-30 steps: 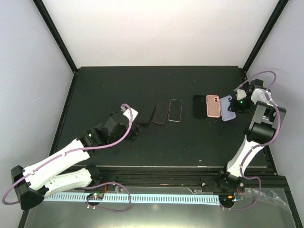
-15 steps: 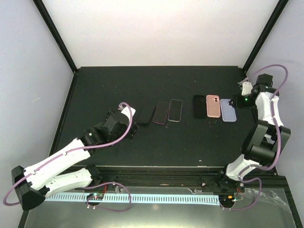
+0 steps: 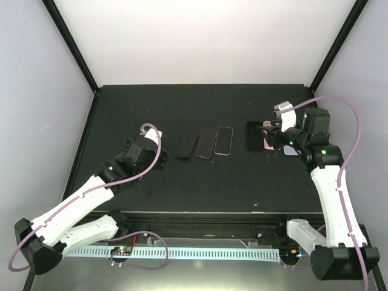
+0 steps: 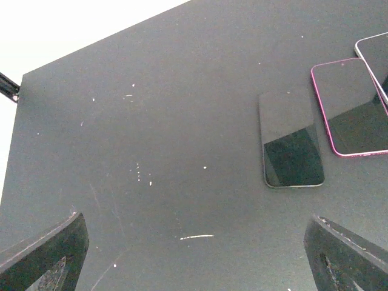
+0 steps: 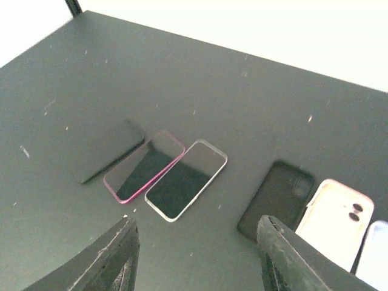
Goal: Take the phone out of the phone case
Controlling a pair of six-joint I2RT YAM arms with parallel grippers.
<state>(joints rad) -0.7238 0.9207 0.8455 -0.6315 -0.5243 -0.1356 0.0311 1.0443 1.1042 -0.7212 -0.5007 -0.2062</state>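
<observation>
The right end effector [image 5: 199, 242] hung released above the desk [image 5: 182, 79], its two fingers spread wide with nothing between them. The salmon-pink phone case [image 5: 332, 217] lay flat on the desk, back up, two lenses showing in its corner cutout. It sat just beside a black case [image 5: 276, 200] on one side and a pale blue case [image 5: 373, 254] on the other. From the top view, the right end effector partly covered the pink case; whether it touched it could not be told. Farther left, well apart from the cases, three phones lay side by side: a silver-rimmed phone [image 5: 186, 179], a magenta-rimmed phone [image 5: 144, 167] and a plain black phone [image 4: 291, 139]. The left end effector [image 4: 195, 242] was also released and empty, hovering over bare desk near the black phone.
</observation>
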